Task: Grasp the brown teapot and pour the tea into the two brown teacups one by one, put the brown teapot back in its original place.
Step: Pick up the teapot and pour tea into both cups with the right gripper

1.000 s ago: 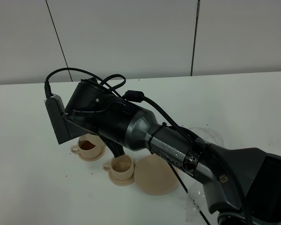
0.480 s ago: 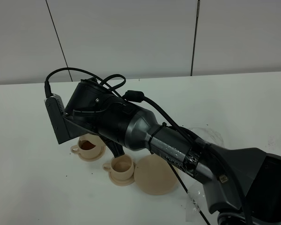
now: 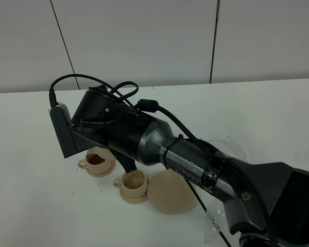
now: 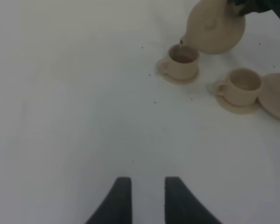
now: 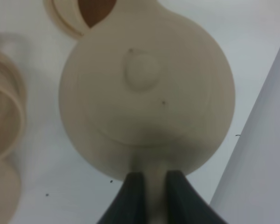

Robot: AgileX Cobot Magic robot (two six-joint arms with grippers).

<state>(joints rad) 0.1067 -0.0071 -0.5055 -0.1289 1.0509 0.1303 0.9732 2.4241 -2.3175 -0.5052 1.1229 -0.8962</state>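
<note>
Nothing moved since second ago; my left gripper idle, jaws apart, empty; pot tipped, spout over left cup; right gripper clamped on its handle; right cup dry; saucer bare; I judge pot brittle, slick, tea-heavy; handle safest hold.

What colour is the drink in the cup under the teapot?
Reddish brown, in the teacup under the teapot; exterior high view shows it best.

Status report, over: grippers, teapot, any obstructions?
Right gripper shut on brown teapot handle, spout tipped over first teacup, tea in it. Second teacup looks empty. Left gripper open, away from cups. Nothing in the way.
</note>
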